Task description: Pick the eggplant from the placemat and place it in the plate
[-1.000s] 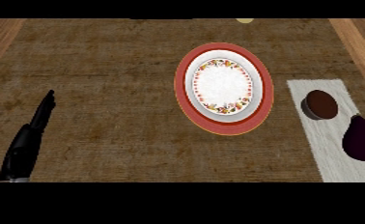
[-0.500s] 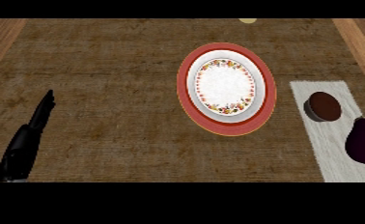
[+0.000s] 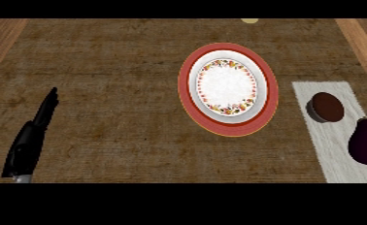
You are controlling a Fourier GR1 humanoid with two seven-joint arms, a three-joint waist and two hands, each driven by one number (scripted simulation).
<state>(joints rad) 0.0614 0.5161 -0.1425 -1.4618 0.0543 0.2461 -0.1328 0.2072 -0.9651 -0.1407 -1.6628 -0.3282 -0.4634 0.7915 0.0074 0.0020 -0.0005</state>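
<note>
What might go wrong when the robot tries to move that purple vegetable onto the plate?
The eggplant lies at the view's right edge, partly cut off, so a grasp may be poorly aimed. A brown round object sits close beside it on the placemat and might get knocked. Only the left hand shows, far from the eggplant.

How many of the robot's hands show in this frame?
1. The left hand shows at the view's lower left over the counter, fingers straight. The right hand is out of view, perhaps beyond the right edge.

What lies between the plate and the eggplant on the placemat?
In the head view, a dark brown round object sits on the placemat, between plate and eggplant.
</note>
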